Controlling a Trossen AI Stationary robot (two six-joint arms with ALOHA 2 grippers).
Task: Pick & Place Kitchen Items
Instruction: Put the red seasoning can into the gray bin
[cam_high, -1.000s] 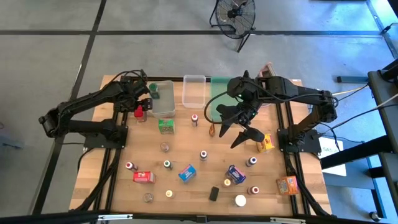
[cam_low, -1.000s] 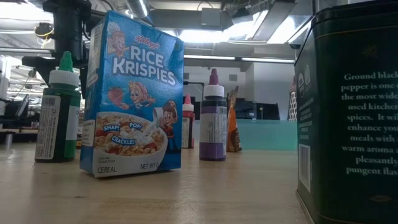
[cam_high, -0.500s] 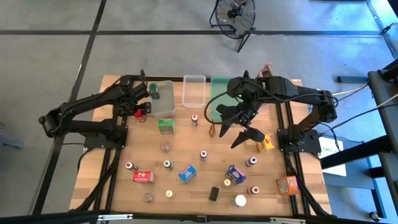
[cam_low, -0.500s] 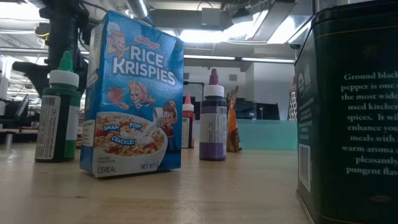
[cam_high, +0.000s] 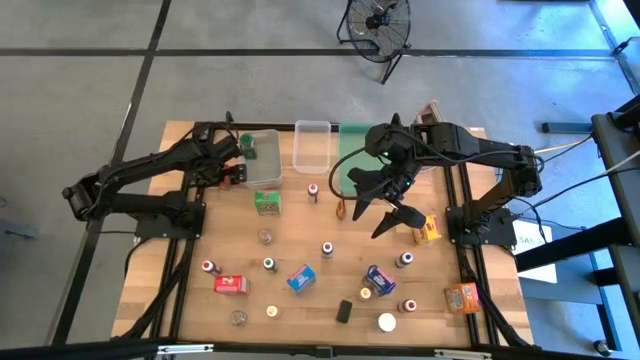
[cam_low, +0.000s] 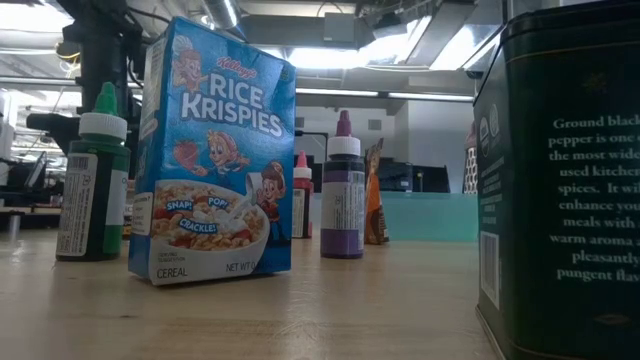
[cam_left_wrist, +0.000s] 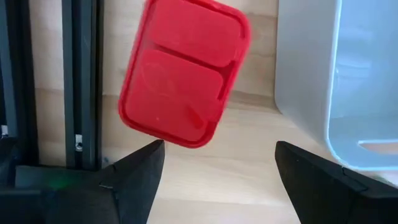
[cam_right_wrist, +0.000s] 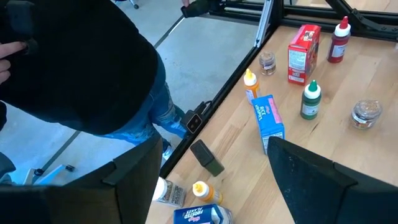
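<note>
My left gripper (cam_high: 233, 172) is open above a red-lidded jar at the table's far left, beside a clear bin (cam_high: 264, 160). In the left wrist view the red lid (cam_left_wrist: 185, 71) shows from above, just ahead of my spread fingers, which stand apart from it. A green-capped bottle (cam_high: 247, 148) lies in that bin. My right gripper (cam_high: 386, 207) hangs open over the table's middle right, above bare wood. Small boxes, bottles and jars stand scattered on the table: a green box (cam_high: 266, 202), a red box (cam_high: 231, 285) and a blue cereal box (cam_high: 301, 277).
A second clear bin (cam_high: 312, 145) and a green tray (cam_high: 350, 160) sit along the far edge, with the grater (cam_high: 428, 112) behind. A dark pepper tin (cam_low: 560, 180) and the cereal box (cam_low: 215, 150) fill the low view. A person (cam_right_wrist: 74, 68) stands at the near edge.
My left gripper has lowered a little above the red-lidded jar, which has stayed in place.
</note>
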